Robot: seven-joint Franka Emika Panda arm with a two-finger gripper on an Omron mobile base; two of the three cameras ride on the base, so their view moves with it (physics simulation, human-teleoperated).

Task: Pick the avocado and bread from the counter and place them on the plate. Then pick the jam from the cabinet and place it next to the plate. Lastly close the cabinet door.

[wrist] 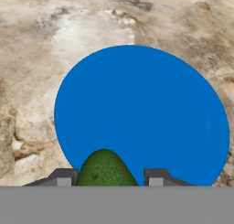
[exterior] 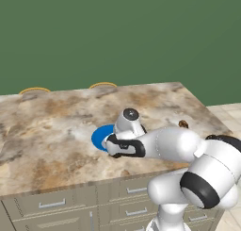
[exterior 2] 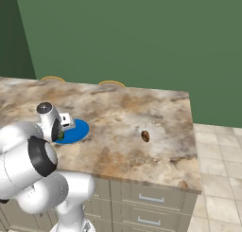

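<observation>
While the gripper (wrist: 109, 177) hangs over the plate (wrist: 151, 109), its two dark fingertips (wrist: 61, 176) stand on either side of the avocado (wrist: 105, 169) and are clenched on it, the green lump filling the gap between them. In the hand view the avocado sits in front of the near edge of the blue disc; whether it touches the disc's surface cannot be told. From the right base view a sliver of green shows at the hand, just at the plate's near-left edge, and the plate itself lies on the counter (exterior 2: 142, 150) partly hidden behind the wrist. In the left base view the hand covers most of the plate, leaving a blue crescent to its left.

Counted: one avocado, in the grasp; one plate; one bread (exterior 2: 145, 136), a small brown lump lying on the marbled top well apart from the plate, toward the counter's right end. Below the stone top run beige drawers (exterior 2: 151, 198) with silver bar handles.
</observation>
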